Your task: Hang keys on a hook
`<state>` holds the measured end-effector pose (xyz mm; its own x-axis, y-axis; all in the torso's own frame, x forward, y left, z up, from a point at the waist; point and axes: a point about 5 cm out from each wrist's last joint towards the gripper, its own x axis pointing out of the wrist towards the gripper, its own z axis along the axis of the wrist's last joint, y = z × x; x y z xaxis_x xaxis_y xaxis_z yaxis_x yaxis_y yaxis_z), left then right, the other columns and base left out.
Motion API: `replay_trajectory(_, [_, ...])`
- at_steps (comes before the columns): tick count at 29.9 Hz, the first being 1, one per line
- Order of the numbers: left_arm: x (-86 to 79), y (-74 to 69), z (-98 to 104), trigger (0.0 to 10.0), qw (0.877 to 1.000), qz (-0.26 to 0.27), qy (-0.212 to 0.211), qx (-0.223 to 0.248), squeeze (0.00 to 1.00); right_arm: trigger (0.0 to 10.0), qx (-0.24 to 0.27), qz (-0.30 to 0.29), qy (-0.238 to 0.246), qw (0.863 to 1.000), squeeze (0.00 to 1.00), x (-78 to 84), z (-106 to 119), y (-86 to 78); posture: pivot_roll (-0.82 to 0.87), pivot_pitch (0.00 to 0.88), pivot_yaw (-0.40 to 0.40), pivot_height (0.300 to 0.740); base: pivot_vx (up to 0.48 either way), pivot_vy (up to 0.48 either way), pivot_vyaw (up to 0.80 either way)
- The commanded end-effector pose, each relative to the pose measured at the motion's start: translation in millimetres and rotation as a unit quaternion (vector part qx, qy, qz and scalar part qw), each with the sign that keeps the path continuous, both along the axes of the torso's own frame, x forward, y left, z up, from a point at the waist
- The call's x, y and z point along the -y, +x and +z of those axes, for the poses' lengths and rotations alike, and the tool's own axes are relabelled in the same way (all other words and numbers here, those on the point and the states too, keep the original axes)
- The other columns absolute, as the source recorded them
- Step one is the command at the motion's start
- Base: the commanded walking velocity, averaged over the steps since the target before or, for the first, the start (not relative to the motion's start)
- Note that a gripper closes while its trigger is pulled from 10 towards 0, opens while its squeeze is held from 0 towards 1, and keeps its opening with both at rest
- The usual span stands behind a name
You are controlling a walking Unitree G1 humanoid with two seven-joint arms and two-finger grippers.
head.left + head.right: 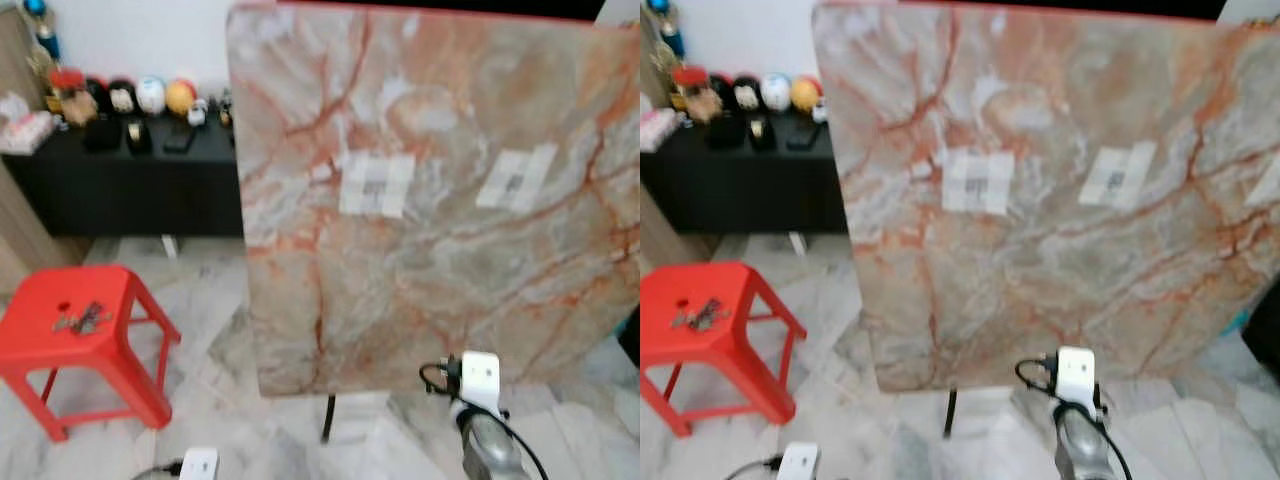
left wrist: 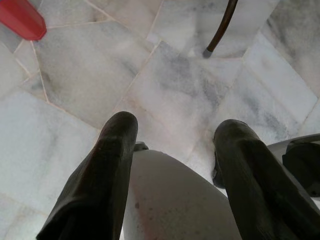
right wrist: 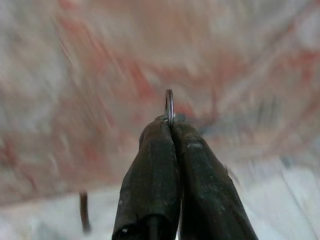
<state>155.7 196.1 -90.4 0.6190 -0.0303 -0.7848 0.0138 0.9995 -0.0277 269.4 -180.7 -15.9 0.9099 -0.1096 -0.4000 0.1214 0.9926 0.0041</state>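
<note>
I note the right gripper pinched closed on a key ring, edge-on, presumably for hooking; left gripper spread, empty.

A square red plastic stool stands on the pale grey-veined marble tile floor, and a small bunch of metal keys lies on its seat. Just beside it, a large marble-patterned board with red veins rests upright on a thin dark leg that meets the floor. Behind, a long black cabinet carries a row of small round ornaments
</note>
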Motion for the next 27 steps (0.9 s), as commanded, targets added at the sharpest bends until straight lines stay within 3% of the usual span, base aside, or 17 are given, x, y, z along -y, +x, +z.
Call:
replay_trajectory(1, [-2.9,-7.7,-3.2,10.0,1.0,0.0,0.004,-0.018,0.0,10.0,0.046,0.026,-0.022,0.998,0.0,-6.1,17.0,15.1,0.08,0.002,-0.112,0.74,0.0,0.0,0.0])
replay_trajectory(4, [-2.1,-6.9,-3.0,10.0,1.0,0.0,0.004,-0.016,0.0,10.0,0.11,0.09,-0.092,0.986,0.0,-17.0,40.7,32.1,0.08,0.0,-0.112,0.74,0.0,0.0,0.0])
replay_trajectory(8, [-1.8,-6.5,-2.8,10.0,1.0,0.001,0.005,-0.015,0.0,10.0,0.148,0.095,-0.116,0.978,0.0,-16.9,57.2,42.6,0.08,0.0,-0.113,0.74,0.0,0.0,0.0])
replay_trajectory(11, [-1.6,-6.3,-2.7,10.0,1.0,0.0,0.006,-0.014,0.0,10.0,0.188,0.113,-0.198,0.955,0.0,-17.9,74.0,51.2,0.08,0.0,-0.116,0.74,0.0,0.0,0.0])
replay_trajectory(12, [-1.5,-6.1,-2.7,10.0,1.0,0.0,0.006,-0.013,0.0,10.0,0.204,0.112,-0.254,0.939,0.0,-17.1,81.3,54.7,0.08,0.0,-0.116,0.74,0.0,0.0,0.0])
replay_trajectory(13, [-1.5,-6.1,-2.7,10.0,1.0,0.0,0.006,-0.013,0.0,10.0,0.204,0.112,-0.254,0.939,0.0,-17.1,81.3,54.7,0.08,0.0,-0.116,0.74,0.0,0.0,0.0])
replay_trajectory(16, [-0.8,-5.8,-2.6,10.0,1.0,0.0,0.005,-0.012,0.0,10.0,0.23,0.098,-0.314,0.916,0.0,-15.7,90.1,57.1,0.08,0.0,-0.118,0.74,0.0,0.0,0.0])
replay_trajectory(18, [-0.7,-5.7,-2.5,10.0,1.0,-0.001,0.005,-0.012,0.0,10.0,0.235,0.098,-0.322,0.912,0.0,-16.1,91.4,57.2,0.08,0.0,-0.118,0.74,0.0,0.0,0.0])
replay_trajectory(19, [-0.2,-5.5,-2.5,10.0,1.0,-0.001,0.005,-0.011,0.0,10.0,0.251,0.103,-0.361,0.892,0.0,-19.2,94.0,56.8,0.08,0.0,-0.117,0.74,0.0,0.0,0.0])
replay_trajectory(20, [-0.2,-5.5,-2.5,10.0,1.0,-0.001,0.005,-0.011,0.0,10.0,0.251,0.103,-0.361,0.892,0.0,-19.2,94.0,56.8,0.08,0.0,-0.117,0.74,0.0,0.0,0.0])
replay_trajectory(22, [0.7,-5.4,-2.6,10.0,1.0,-0.002,0.004,-0.011,0.0,10.0,0.267,0.097,-0.395,0.874,0.0,-21.6,95.5,55.4,0.08,0.0,-0.118,0.74,0.0,0.0,0.0])
replay_trajectory(23, [0.7,-5.4,-2.6,10.0,1.0,-0.002,0.004,-0.011,0.0,10.0,0.267,0.097,-0.395,0.874,0.0,-21.6,95.5,55.4,0.08,0.0,-0.118,0.74,0.0,0.0,0.0])
replay_trajectory(25, [2.4,-4.7,-2.5,10.0,1.0,-0.004,0.004,-0.009,0.0,10.0,0.282,0.082,-0.424,0.857,0.0,-21.2,98.3,54.4,0.08,0.0,-0.118,0.74,0.0,0.0,0.0])
replay_trajectory(26, [2.4,-4.7,-2.5,10.0,1.0,-0.004,0.004,-0.009,0.0,10.0,0.282,0.082,-0.424,0.857,0.0,-21.2,98.3,54.4,0.08,0.0,-0.118,0.74,0.0,0.0,0.0])
replay_trajectory(27, [2.9,-4.4,-2.4,10.0,1.0,-0.004,0.003,-0.008,0.0,10.0,0.292,0.093,-0.437,0.846,0.0,-23.0,99.7,54.0,0.08,0.0,-0.118,0.74,0.0,0.0,0.0])
